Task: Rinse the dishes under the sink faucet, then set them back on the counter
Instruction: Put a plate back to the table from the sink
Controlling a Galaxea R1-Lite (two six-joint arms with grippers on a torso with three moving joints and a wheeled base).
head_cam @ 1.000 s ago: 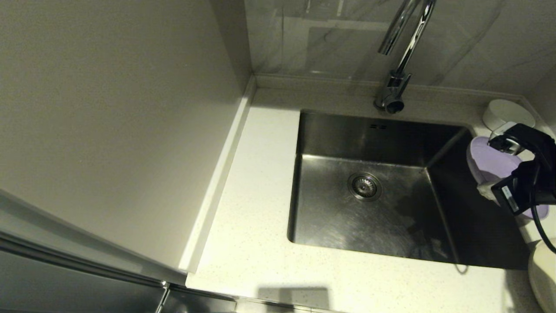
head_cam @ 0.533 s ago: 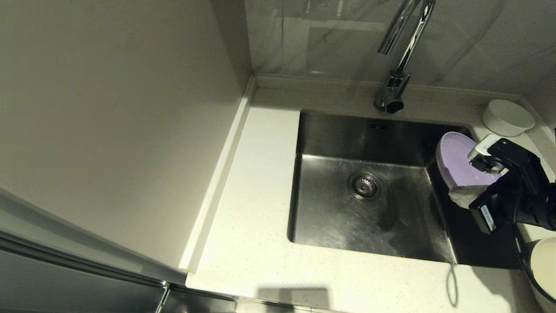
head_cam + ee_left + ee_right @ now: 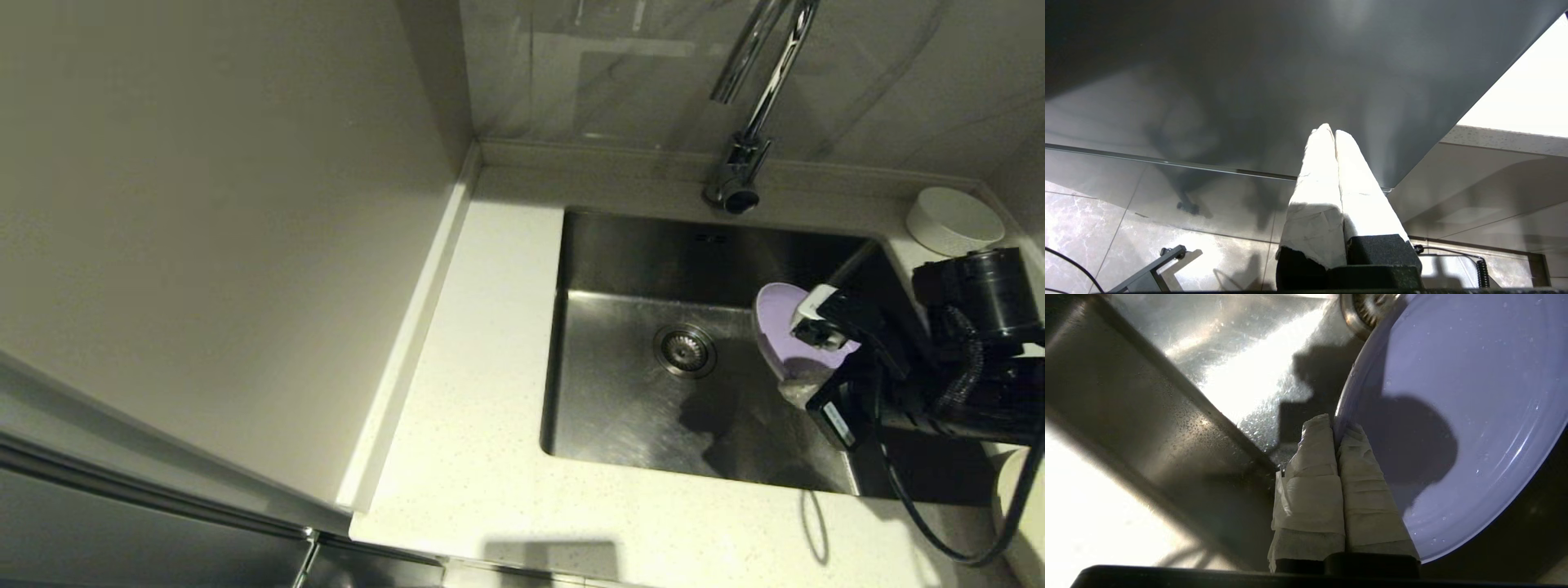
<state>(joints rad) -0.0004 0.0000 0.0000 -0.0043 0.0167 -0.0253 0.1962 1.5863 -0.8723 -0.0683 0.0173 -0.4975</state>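
Now we've got the right gripper clamped on the purple plate's rim over the sink, right of the drain; thin wet-edge pinch could slip under water.

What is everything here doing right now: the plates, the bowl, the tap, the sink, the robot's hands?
Purple plate: tilted, held by its rim over the sink.
Right hand: shut on the purple plate.
Left hand: shut, empty, parked away from the sink.
White bowl: on the counter.
Cream plate: on the counter.
Faucet: no water visible.
Sink: wet patches, nothing resting inside.
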